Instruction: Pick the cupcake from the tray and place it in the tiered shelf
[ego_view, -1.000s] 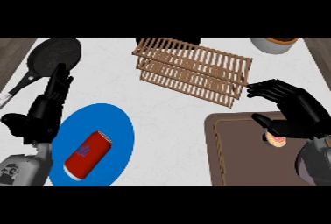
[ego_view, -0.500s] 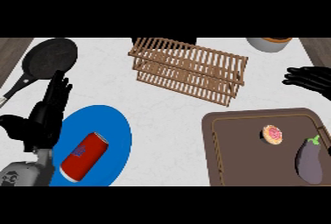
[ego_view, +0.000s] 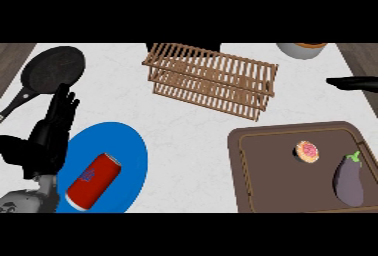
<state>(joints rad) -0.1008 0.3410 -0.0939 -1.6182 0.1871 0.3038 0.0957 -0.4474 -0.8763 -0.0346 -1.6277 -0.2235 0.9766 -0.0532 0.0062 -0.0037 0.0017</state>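
A small cupcake (ego_view: 308, 151) with pink topping lies on the brown tray (ego_view: 258, 170) at the lower right, beside a purple eggplant (ego_view: 349, 178). The wooden tiered shelf (ego_view: 210, 79) stands at the top middle of the counter. Only the fingertips of my right hand (ego_view: 354, 82) show at the right edge, above the tray and well apart from the cupcake; they hold nothing. My left hand (ego_view: 53, 126) rests open at the left, fingers up, beside the blue plate.
A blue plate (ego_view: 122, 150) with a red can (ego_view: 92, 181) lying on it sits at the lower left. A black frying pan (ego_view: 50, 71) lies at the upper left. A bowl (ego_view: 303, 49) shows at the top right edge.
My right hand has drawn away from over the tray toward the right edge, uncovering the cupcake and eggplant. The left hand has barely moved.
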